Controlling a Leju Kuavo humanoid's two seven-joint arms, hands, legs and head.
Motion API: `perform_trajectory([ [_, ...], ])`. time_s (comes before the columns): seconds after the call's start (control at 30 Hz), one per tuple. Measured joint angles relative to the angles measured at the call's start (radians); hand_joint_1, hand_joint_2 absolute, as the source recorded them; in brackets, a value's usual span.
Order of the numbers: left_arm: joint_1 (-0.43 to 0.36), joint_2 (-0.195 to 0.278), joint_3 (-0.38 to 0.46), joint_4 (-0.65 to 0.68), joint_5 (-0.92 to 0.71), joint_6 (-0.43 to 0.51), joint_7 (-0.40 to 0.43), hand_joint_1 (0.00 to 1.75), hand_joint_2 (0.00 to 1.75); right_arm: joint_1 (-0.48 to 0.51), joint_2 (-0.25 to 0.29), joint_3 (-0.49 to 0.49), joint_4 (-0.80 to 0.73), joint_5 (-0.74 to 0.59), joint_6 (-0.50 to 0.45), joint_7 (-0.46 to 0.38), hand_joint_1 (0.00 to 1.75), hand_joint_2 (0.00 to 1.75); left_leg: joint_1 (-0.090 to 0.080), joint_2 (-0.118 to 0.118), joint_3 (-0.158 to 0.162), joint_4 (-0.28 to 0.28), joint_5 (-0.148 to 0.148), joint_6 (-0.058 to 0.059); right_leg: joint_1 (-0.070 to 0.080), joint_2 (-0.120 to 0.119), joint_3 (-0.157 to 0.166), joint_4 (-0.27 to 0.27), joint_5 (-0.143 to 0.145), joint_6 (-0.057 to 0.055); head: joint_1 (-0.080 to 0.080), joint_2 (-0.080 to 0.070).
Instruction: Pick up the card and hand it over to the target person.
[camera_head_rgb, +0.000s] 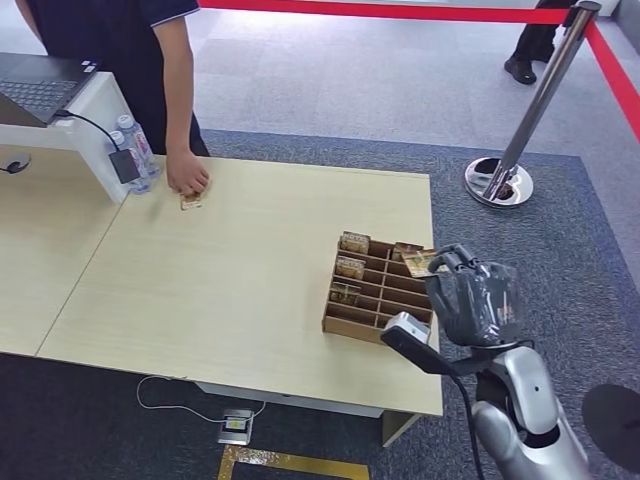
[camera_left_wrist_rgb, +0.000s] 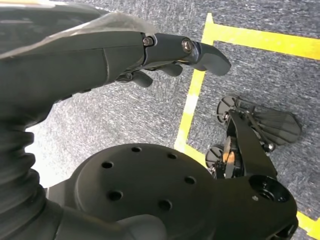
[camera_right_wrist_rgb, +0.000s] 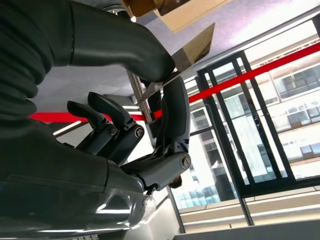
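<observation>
Card pinched in right hand, lifted clear of its tray

Card (camera_head_rgb: 417, 262): head view. Small, flat, tan with print, held at the fingertips of the right hand (camera_head_rgb: 474, 298), just above the far right corner of the wooden divided tray (camera_head_rgb: 375, 291). More cards stand in the tray's far slots. The tray sits on the pale counter (camera_head_rgb: 249, 280). A person (camera_head_rgb: 143, 50) stands at the counter's far left corner, fist (camera_head_rgb: 188, 176) resting on the top beside another small card (camera_head_rgb: 192, 202); two water bottles (camera_head_rgb: 134, 152) stand just beside. Recipient and held card are well apart.

Left wrist view. Left hand (camera_left_wrist_rgb: 177, 57) hangs over grey carpet (camera_left_wrist_rgb: 113, 120) and yellow floor tape (camera_left_wrist_rgb: 192, 95), fingers loosely apart, holding nothing.

Right wrist view. Card (camera_right_wrist_rgb: 194, 48) is clamped by one edge between the thumb and a dark finger, most of its face projecting free.

Handling, judged: light, thin, fairly stiff, probably smooth-faced and liable to slip or swivel in an edge pinch. Best held flat-face between thumb and finger near one end, leaving the free end for the person to take.
</observation>
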Motion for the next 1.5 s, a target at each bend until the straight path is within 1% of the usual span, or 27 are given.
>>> perform_trajectory([
  [0.17,0.001,0.006,-0.002,-0.001,-0.004,0.005,-0.001,0.0,1.75,-0.125,0.041,0.044,0.104,-0.02,0.002,-0.013,1.75,1.75,0.0,0.001,0.0,0.0,0.001,0.0,0.0,0.001,-0.001,0.001,0.001,0.0,0.0,0.0],
  [0.33,-0.001,0.006,-0.013,0.0,-0.016,0.006,0.011,0.0,1.75,-0.158,0.069,0.064,0.132,-0.023,0.005,-0.015,1.75,1.75,0.0,-0.001,0.0,0.0,0.001,-0.001,0.0,-0.001,0.0,0.0,0.001,0.0,0.0,0.0],
  [0.5,-0.003,0.011,-0.033,-0.001,-0.037,0.006,0.015,0.0,1.75,-0.237,0.137,0.116,0.196,-0.026,0.02,-0.007,1.75,1.75,0.0,0.002,-0.001,0.0,0.001,-0.001,0.0,0.002,-0.001,0.002,0.001,0.0,0.0,0.0],
  [0.63,-0.004,0.012,-0.044,-0.001,-0.048,-0.001,0.025,0.0,1.75,-0.286,0.171,0.144,0.249,-0.039,0.037,0.002,1.75,1.75,0.0,0.001,-0.001,0.0,0.001,-0.001,0.0,0.0,-0.002,0.002,0.001,-0.001,0.0,0.0],
  [0.93,-0.013,0.002,-0.05,-0.001,-0.054,0.004,0.04,0.0,1.75,-0.371,0.258,0.165,0.34,-0.047,0.062,0.009,1.75,1.75,0.0,-0.001,-0.001,0.0,0.002,-0.002,0.0,-0.001,-0.001,0.002,0.0,0.0,0.0,0.0],
  [1.17,-0.017,0.004,-0.067,-0.002,-0.073,-0.004,0.05,0.0,1.75,-0.422,0.307,0.165,0.431,-0.026,0.07,0.027,1.75,1.75,0.0,-0.002,-0.002,0.001,0.003,-0.001,0.0,-0.001,-0.002,0.002,0.001,0.0,0.0,0.0],
  [1.37,-0.021,0.001,-0.05,-0.004,-0.054,0.007,0.063,0.0,1.75,-0.426,0.351,0.155,0.482,-0.064,0.094,-0.021,1.75,1.75,0.0,-0.003,-0.001,0.0,0.002,-0.001,0.0,-0.003,0.0,0.002,0.0,0.0,0.0,0.0],
  [1.5,-0.024,0.002,-0.043,-0.007,-0.044,0.015,0.067,0.0,1.75,-0.446,0.375,0.156,0.545,-0.076,0.095,-0.048,1.75,1.75,0.0,-0.003,-0.001,0.0,0.002,-0.001,0.0,-0.003,0.0,0.002,0.0,0.0,0.0,0.0],
])
